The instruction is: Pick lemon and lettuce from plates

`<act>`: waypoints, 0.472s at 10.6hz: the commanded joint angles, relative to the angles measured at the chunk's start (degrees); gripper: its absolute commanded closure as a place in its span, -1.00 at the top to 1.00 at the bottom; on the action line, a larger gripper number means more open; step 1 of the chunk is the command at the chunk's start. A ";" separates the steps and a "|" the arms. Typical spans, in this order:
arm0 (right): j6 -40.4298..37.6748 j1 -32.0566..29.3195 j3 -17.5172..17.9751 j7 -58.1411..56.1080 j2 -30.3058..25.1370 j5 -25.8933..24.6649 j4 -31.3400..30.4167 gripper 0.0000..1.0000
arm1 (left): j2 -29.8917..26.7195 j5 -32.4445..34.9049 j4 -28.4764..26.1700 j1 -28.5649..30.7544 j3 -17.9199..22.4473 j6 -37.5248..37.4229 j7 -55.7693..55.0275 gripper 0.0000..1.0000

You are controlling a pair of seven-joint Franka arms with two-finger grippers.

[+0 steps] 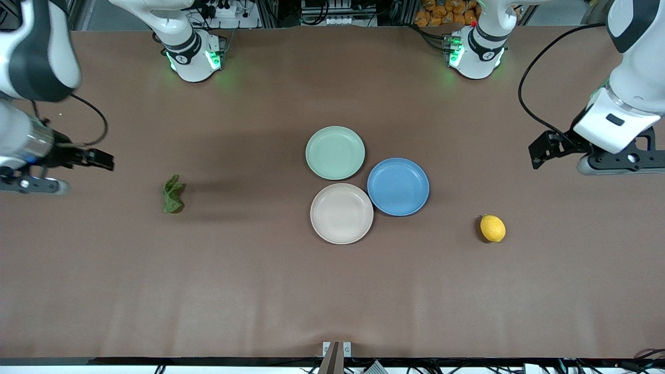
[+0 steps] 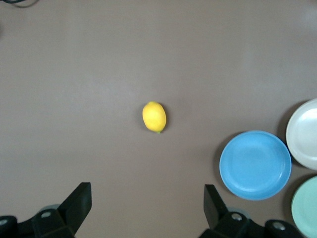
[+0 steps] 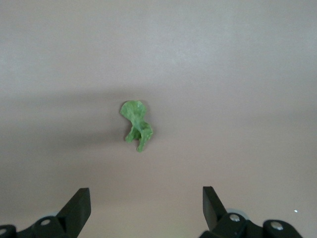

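Yellow lemon (image 1: 492,228) and green lettuce (image 1: 173,194) lie on the brown table (image 1: 260,285), off the plates (image 1: 335,152); left gripper (image 2: 147,208) and right gripper (image 3: 146,208) hover spread wide, empty.

Lemon (image 1: 492,228) and lettuce (image 1: 173,194) on table (image 1: 208,291), well apart, plates (image 1: 341,213) clustered between them

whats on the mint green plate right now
Nothing. The mint green plate is bare, and so are the beige plate and blue plate. The lettuce and lemon lie on the table. Nothing covers the plates.
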 commanded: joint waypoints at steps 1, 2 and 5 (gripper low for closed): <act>-6.44 -0.29 -1.27 -2.11 -2.24 1.33 5.19 1.00 | -2.86 -1.67 -0.02 0.17 -0.29 -4.94 3.02 1.00; -7.23 -0.20 -1.54 -2.11 -3.04 1.07 5.63 1.00 | -3.47 -1.76 -0.10 0.25 -0.20 -5.13 3.97 1.00; -9.42 0.06 -1.98 -2.11 -5.24 0.72 7.47 1.00 | -3.65 -2.37 -0.10 0.69 -0.11 -5.31 5.91 1.00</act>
